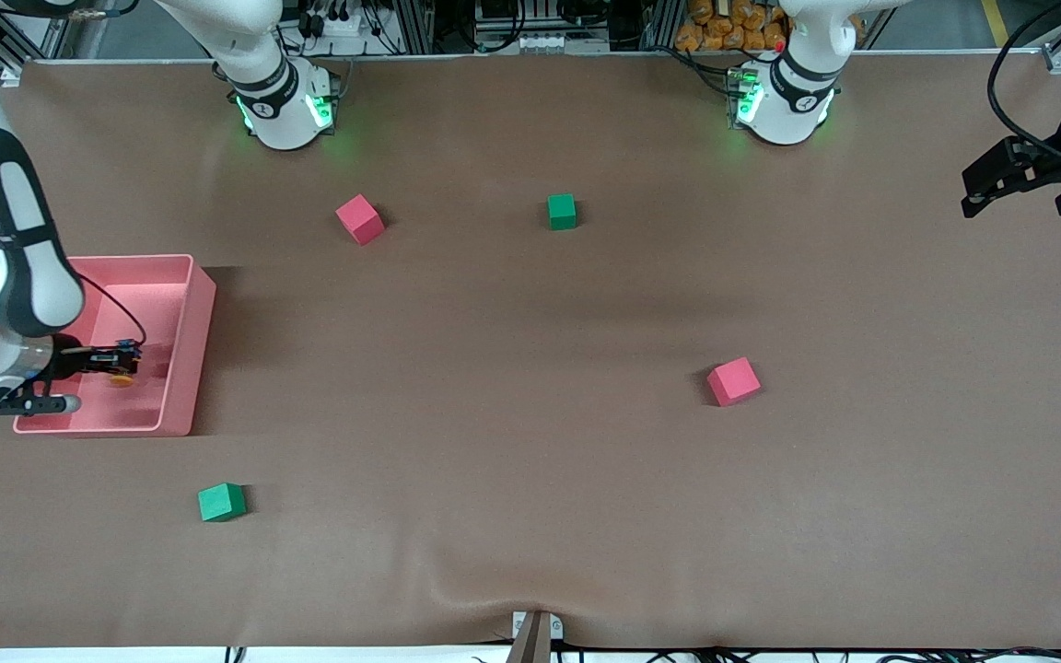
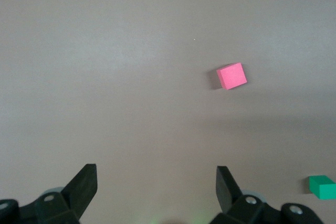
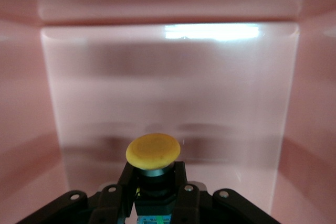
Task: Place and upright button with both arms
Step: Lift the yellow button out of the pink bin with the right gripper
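The right gripper [image 1: 116,361] is down inside the pink bin [image 1: 190,350] at the right arm's end of the table, its fingers [image 3: 127,182] clamped on either side of the button's [image 3: 153,153] dark body, so the button sits right between the fingertips with its round orange cap projecting forward past them. In the right wrist view the cap faces outward along the gripper's own reach, toward the bin's floor below, which suggests the button's long axis runs in line with the fingers, not across them. The left gripper [image 1: 1014,180] hangs over the bare table at the left arm's end, jaws spread wide with nothing between them, well apart from the bin; it waits. The right arm has the button, and I judge the coming move turns on shifting it within the bin and letting go of it there.
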Controlling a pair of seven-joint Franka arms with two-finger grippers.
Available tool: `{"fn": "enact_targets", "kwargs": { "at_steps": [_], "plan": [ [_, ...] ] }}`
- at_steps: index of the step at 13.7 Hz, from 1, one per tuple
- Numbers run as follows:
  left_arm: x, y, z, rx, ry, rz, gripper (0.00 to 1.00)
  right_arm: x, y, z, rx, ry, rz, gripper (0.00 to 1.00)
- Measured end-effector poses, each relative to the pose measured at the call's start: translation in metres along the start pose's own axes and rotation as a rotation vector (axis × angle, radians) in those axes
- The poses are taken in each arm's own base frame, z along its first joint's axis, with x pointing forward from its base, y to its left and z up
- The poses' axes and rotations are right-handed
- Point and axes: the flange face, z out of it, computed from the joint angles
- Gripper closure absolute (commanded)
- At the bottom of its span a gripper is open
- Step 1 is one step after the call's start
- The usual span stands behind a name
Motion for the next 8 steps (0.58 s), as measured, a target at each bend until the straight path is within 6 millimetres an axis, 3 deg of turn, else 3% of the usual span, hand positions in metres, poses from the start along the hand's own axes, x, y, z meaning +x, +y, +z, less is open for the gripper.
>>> {"fn": "enact_targets", "kwargs": {
  "at_steps": [2, 4, 6, 8],
  "plan": [
    [0.000, 0.000, 0.000, 0.000, 0.000, 0.000, 0.00, 0.010, -0.004, -0.045, 0.018, -0.033, -0.012, 1.00],
    [0.000, 0.000, 0.000, 0.000, 0.000, 0.000, 0.00, 0.021, -0.022, -0.096, 0.023, -0.045, -0.043, 1.00],
    [0.000, 0.000, 0.001, 0.000, -0.001, 0.000, 0.00, 0.032, -0.059, -0.137, 0.017, -0.048, -0.058, 1.00],
    [0.001, -0.001, 0.001, 0.000, -0.002, -0.001, 0.00, 0.046, -0.117, -0.161, 0.007, -0.056, -0.013, 1.00]
  ]
}}
